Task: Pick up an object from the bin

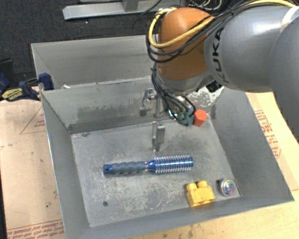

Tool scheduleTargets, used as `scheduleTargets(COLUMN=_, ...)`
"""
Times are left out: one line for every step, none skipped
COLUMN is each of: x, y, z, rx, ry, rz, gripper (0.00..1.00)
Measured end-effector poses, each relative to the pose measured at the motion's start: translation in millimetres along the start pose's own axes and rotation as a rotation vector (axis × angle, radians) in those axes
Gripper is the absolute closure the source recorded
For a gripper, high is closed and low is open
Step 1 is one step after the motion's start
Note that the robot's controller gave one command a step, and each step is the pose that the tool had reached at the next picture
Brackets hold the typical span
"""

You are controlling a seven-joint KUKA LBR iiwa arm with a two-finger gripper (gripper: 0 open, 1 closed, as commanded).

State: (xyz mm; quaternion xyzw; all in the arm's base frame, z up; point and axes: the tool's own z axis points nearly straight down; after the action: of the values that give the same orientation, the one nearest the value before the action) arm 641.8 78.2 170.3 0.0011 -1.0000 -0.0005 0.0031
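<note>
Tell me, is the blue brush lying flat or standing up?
Lying flat: the blue brush rests lengthwise on the bin floor, handle pointing left.

Blue plastic hairbrush point(147, 167) with ribbed handle and shiny bristled head lies flat mid-floor in the grey metal bin point(95, 204), handle toward view's left, head toward the right. Yellow blocky plastic piece point(199, 193) near front right corner. Small round shiny disc point(227, 188) just beside its right side.
</note>
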Motion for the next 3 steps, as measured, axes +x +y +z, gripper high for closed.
scheduleTargets(x=30.8, y=-11, z=90, rx=-0.001, ry=-0.003, rz=-0.043, gripper=0.0)
scheduleTargets(x=72.5, y=-25, z=94, rx=-0.004, ry=-0.037, rz=-0.042, gripper=0.0)
scheduleTargets(x=72.3, y=-25, z=95, rx=-0.003, ry=-0.031, rz=-0.043, gripper=1.0)
